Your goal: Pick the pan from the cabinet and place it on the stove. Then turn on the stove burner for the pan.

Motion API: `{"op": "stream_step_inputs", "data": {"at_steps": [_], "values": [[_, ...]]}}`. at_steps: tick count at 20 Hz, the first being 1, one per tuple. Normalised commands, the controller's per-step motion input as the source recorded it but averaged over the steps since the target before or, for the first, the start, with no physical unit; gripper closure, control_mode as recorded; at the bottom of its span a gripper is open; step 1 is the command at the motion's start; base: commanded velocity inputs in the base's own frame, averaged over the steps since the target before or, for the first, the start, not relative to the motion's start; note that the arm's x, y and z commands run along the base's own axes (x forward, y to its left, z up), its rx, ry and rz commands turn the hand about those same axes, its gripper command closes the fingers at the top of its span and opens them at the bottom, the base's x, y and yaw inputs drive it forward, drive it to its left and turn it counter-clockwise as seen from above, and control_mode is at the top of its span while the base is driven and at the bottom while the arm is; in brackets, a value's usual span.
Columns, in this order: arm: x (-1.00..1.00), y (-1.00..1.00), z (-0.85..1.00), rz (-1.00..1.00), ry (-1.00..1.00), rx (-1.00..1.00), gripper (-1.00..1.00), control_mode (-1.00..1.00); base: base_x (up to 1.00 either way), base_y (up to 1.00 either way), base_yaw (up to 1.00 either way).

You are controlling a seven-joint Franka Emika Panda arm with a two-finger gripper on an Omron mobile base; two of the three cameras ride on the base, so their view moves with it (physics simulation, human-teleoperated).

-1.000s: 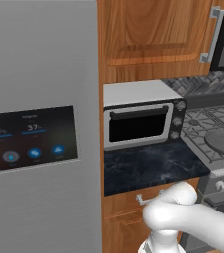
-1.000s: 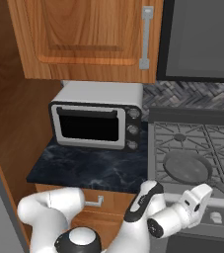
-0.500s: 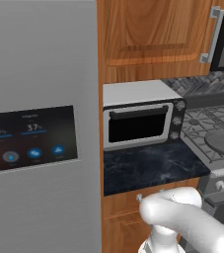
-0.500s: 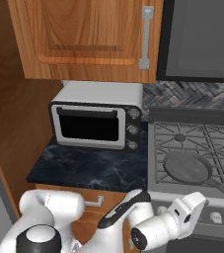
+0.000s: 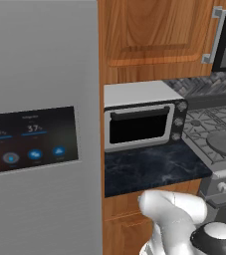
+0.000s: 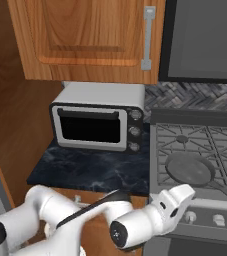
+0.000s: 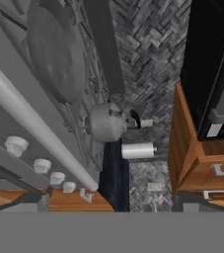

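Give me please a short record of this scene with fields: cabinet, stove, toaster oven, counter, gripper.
cabinet: brown wooden door shut, silver bar handle at its right edge
stove: grey range with black grates, round knobs along its front; a pan on it
toaster oven: silver, dark glass door shut, on the counter left of the stove
counter: dark marble
gripper: low in front of the stove, open, nothing held

The left base view looks forward and down from behind the arm, close to a grey fridge (image 5: pixel 35 124) on its left. The right base view faces the same way from the other side, nearer the stove (image 6: pixel 195 165). Both share the toaster oven (image 5: pixel 142 122), the dark counter (image 6: pixel 90 170) and the cabinet (image 6: pixel 90 40). The hand view looks rolled along the stove's front knobs (image 7: pixel 16 145).
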Motion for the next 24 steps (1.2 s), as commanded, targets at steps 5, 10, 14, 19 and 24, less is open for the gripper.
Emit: {"op": "stream_step_inputs", "data": {"at_steps": [5, 10, 14, 19, 24], "values": [[-0.40, 0.26, 0.71, 0.21, 0.00, 0.15, -1.00, -1.00, 0.00, 0.00, 0.00], [-0.54, 0.04, 0.42, 0.27, -0.01, 0.26, -1.00, -1.00, 0.00, 0.00, 0.00], [-0.65, 0.00, 0.01, 0.29, -0.05, 0.40, -1.00, -1.00, 0.00, 0.00, 0.00], [-0.41, 0.19, 0.00, 0.19, 0.00, 0.39, -1.00, -1.00, 0.00, 0.00, 0.00], [-0.04, 0.34, -0.05, 0.12, 0.01, 0.36, -1.00, -1.00, 0.00, 0.00, 0.00]]}}
